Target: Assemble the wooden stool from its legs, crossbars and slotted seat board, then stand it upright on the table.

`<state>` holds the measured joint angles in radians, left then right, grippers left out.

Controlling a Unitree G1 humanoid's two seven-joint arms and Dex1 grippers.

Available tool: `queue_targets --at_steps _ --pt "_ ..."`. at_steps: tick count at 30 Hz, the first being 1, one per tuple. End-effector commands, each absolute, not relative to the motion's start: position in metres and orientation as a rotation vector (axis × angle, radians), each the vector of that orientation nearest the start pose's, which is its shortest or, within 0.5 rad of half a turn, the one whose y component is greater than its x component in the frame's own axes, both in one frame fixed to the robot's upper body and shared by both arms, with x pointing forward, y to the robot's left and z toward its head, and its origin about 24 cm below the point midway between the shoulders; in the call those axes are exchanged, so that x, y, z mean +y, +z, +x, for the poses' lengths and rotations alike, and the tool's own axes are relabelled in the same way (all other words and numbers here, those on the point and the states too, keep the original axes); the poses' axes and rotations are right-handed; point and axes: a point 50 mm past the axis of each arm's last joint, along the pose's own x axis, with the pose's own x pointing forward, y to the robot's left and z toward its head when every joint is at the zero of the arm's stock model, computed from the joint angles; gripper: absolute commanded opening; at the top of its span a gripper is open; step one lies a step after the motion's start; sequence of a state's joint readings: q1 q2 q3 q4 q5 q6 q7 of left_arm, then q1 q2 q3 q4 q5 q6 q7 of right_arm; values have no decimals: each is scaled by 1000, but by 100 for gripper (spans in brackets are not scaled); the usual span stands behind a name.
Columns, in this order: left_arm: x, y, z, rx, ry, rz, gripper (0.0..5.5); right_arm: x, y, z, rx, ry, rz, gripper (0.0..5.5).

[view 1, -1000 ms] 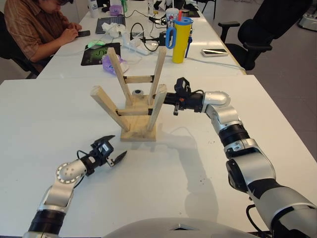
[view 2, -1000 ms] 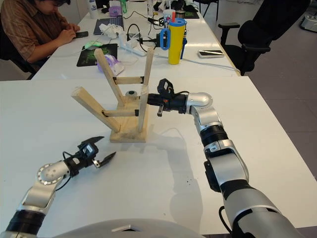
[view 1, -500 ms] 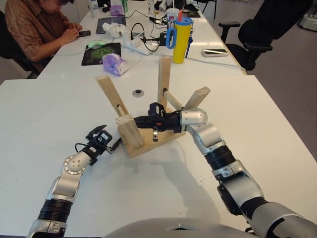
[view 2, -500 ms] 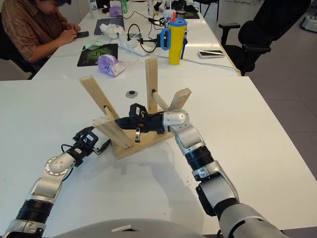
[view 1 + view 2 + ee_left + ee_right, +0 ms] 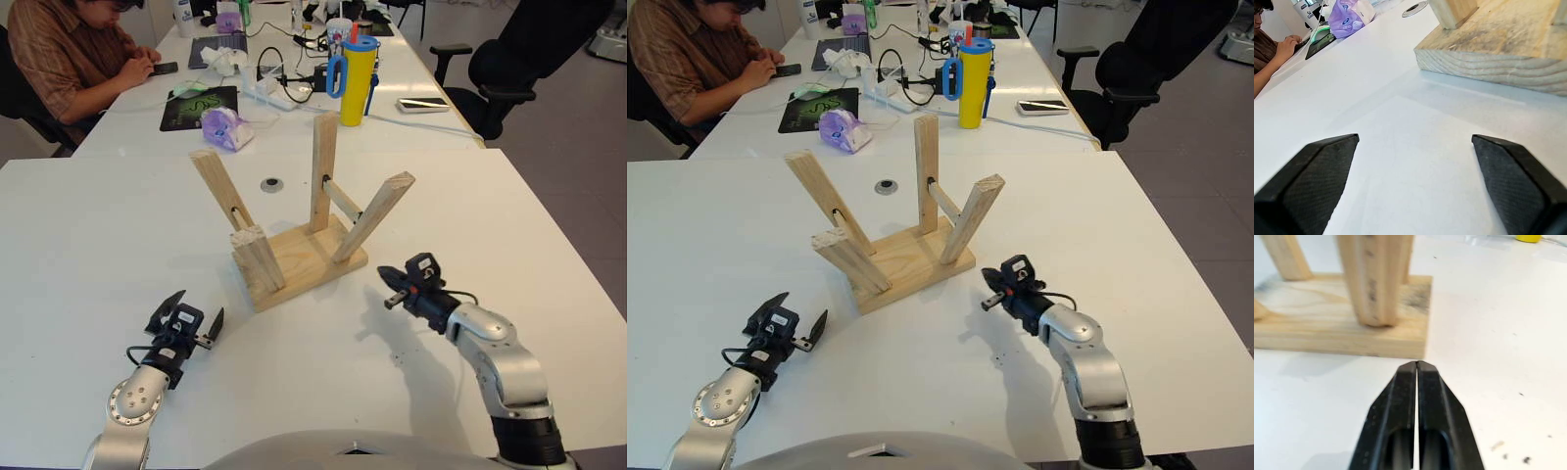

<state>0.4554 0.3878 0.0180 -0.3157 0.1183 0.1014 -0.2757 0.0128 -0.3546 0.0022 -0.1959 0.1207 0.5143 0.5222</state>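
Note:
The wooden stool rests upside down at the table's middle. Its seat board (image 5: 302, 260) lies flat on the table and its legs (image 5: 322, 168) point up, splayed, with a crossbar (image 5: 341, 199) between two of them. My left gripper (image 5: 199, 306) hovers low over the table in front of the stool's left corner, open and empty; in the left wrist view its fingers (image 5: 1312, 169) frame bare table. My right gripper (image 5: 388, 290) is shut and empty, just right of the board, pointing at its corner (image 5: 1400, 340).
On the far table stand a yellow bottle (image 5: 357, 78), a purple bag (image 5: 223, 125), a dark mat (image 5: 196, 106) and a phone (image 5: 424, 104), with cables among them. A round grommet (image 5: 272, 183) sits behind the stool. A person sits at the far left.
The stool, turned on the table, still lies with its seat board flat. The right gripper drew back to the right; the left drew back nearer.

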Motion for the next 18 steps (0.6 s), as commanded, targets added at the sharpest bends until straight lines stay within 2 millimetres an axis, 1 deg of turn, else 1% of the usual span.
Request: queue_targets --at_steps 1,4,7,12,18 --pt "204 20 167 342 -294 468 431 -189 40 280 370 534 -255 2" --pt "198 16 173 374 -333 473 431 -187 30 298 387 565 -290 2" --pt "195 10 174 413 -361 483 431 -183 21 307 394 601 -309 2" --pt "197 6 179 440 -366 506 431 -173 10 302 434 689 -283 2" --pt "200 3 184 463 -366 528 431 -162 8 292 452 735 -242 2"
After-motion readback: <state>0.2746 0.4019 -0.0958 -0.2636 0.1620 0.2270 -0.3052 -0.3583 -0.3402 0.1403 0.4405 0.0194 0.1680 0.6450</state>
